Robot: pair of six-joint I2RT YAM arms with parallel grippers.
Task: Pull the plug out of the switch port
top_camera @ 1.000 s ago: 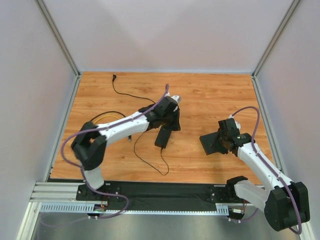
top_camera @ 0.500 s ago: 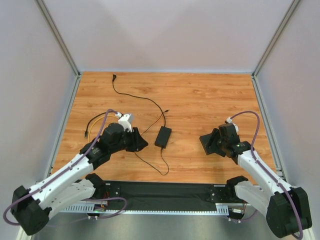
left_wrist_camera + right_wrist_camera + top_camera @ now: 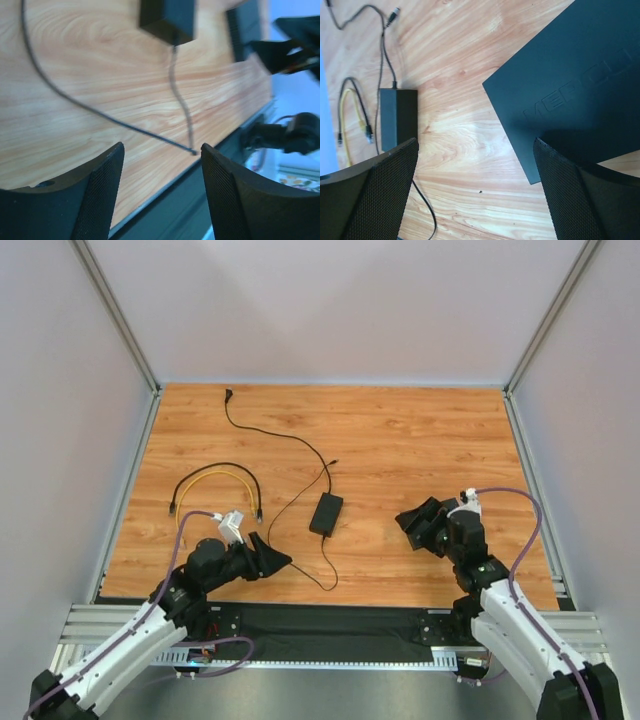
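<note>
Left claw [image 3: 161, 152] apart, empty. Right claw [image 3: 475, 147] apart, empty, over switch [image 3: 570, 75] edge. Risk: low swing clips switch, shoves it along counter [image 3: 420, 430] toward adapter brick [image 3: 397, 117].

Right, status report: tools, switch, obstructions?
Left tool open, right tool open, both empty. Switch flat beneath right tool. Adapter brick apart, nothing blocking.

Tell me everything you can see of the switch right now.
The switch is a flat, matte-black rectangular slab with faint lettering on its top. It lies flat on the wooden table, right of centre, turned at an angle. No cable shows at its visible edges. The open right gripper hangs over its near part; whether a finger touches it is unclear.
</note>
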